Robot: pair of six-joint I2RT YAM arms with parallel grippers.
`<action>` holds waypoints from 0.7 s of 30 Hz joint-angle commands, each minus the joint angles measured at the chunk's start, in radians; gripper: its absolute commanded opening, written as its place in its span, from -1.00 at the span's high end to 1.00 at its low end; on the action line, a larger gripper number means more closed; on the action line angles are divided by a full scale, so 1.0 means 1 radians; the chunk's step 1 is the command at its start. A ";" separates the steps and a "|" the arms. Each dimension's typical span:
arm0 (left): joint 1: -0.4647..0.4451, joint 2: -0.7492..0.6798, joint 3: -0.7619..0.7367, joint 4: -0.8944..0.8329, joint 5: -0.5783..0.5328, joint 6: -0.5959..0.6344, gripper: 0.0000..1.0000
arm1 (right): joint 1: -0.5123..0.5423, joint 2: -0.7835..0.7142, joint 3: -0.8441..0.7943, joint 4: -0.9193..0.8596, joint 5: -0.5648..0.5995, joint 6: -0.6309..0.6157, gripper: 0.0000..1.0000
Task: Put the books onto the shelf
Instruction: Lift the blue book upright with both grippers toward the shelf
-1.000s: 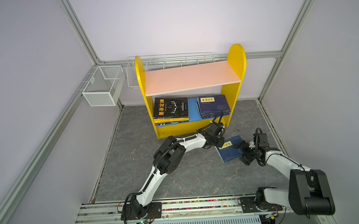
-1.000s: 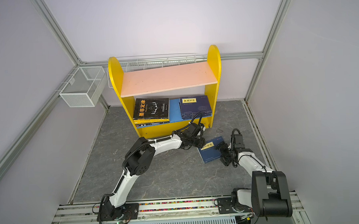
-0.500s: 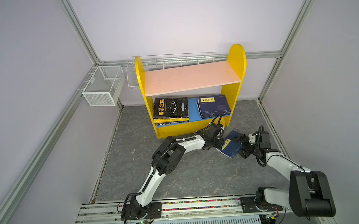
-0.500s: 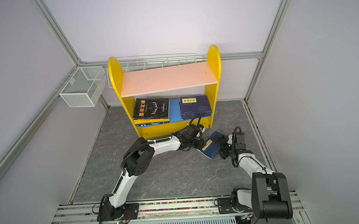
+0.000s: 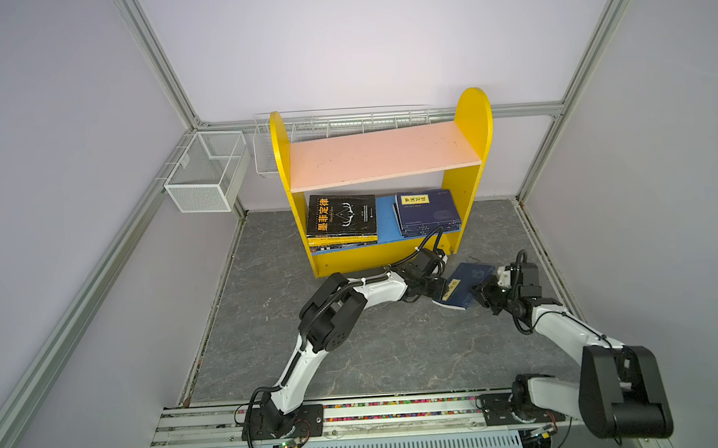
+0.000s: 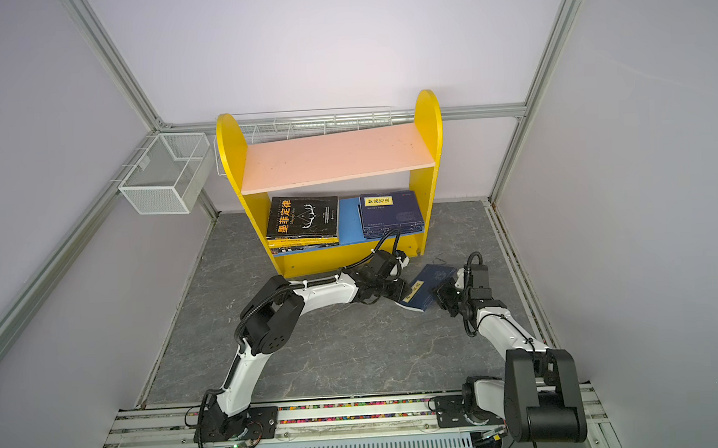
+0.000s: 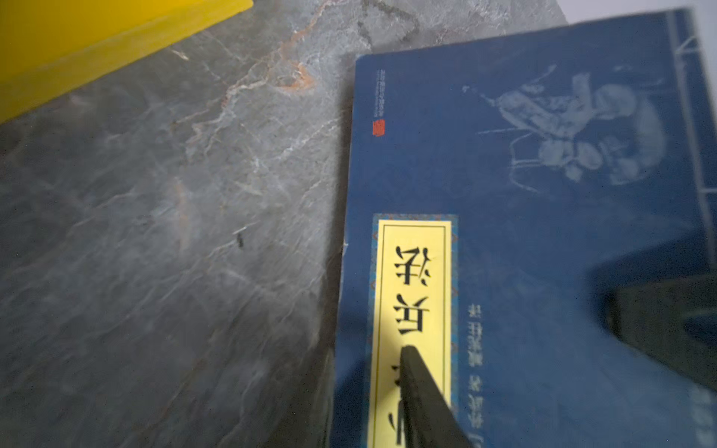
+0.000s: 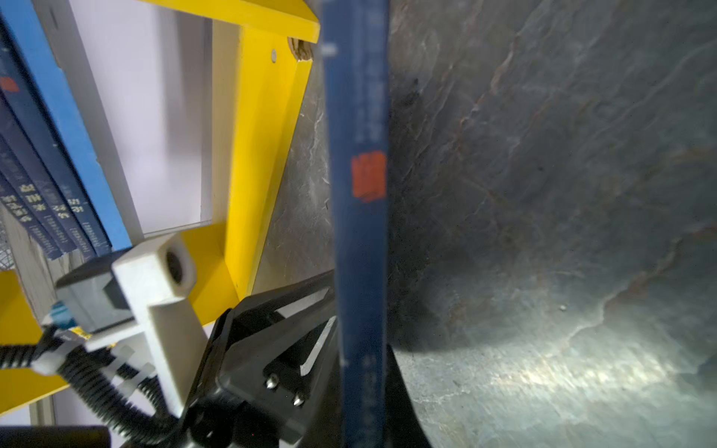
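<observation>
Navy book [image 5: 467, 282] is hanging tilted, low over the grey marble floor [image 5: 375, 349], just in front of the shelf [image 5: 474, 116] by its right panel. Cannot tell whether its lower edge is touching down.

Left gripper [image 5: 438, 291] is pinching the label end, partly closed. One finger [image 7: 423, 399] is lying across the yellow label [image 7: 411, 279], its mate hidden beneath. The label is reading upside down: "兵法" legible, the rest covered. A red seal [image 7: 379, 128] is showing on the cover.

Right gripper [image 5: 479, 293] is clamping the opposite spine edge, jaws drawn in tight. A red stamp [image 8: 368, 176] is showing on the spine, the lettering blurred.

On the blue lower board [image 5: 386, 221], a black book [image 5: 342, 215] is displaying "墨菲定律" in orange atop the left pile. A navy stack [image 5: 427, 213] is lying at the right, its label too small to read.
</observation>
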 commanded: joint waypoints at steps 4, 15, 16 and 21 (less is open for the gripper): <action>0.046 -0.312 -0.204 0.172 0.042 -0.147 -0.16 | 0.007 -0.187 0.054 -0.081 -0.010 -0.065 0.88; 0.052 -0.669 -0.467 0.410 0.097 -0.356 -0.98 | 0.140 -0.340 0.143 0.119 0.017 0.088 0.89; 0.052 -0.684 -0.474 0.419 0.107 -0.355 -0.99 | 0.158 -0.344 0.153 0.130 0.044 0.087 0.88; 0.056 -0.708 -0.488 0.438 0.168 -0.378 -0.99 | 0.212 -0.322 0.195 0.224 0.127 0.105 0.88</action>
